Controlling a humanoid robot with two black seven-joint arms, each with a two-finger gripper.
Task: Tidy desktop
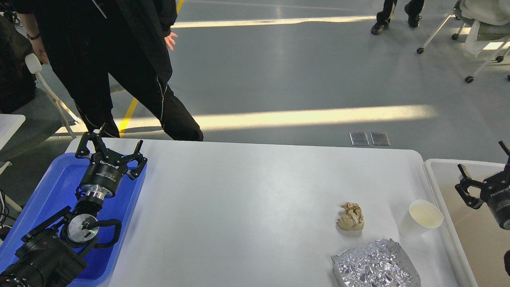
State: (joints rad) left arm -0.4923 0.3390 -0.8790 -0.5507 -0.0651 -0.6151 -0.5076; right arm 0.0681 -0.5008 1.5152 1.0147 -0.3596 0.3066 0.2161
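Desktop (247,199), a large white matte tabletop with rounded corners, fills the middle of the view. Near its right end lie a crumpled beige paper ball (351,217), a white paper cup (421,218) and a crinkled silver foil sheet (374,264). The left gripper (110,148) hovers over a blue plastic tray (48,187), fingers spread, empty. The right gripper (484,169) hangs over a white-rimmed beige bin (442,191), fingers apart, holding nothing.

White lettering stood on the dark bodies of the left gripper (110,150) at nine o'clock and the right gripper (484,175) at three o'clock, but too small to read.
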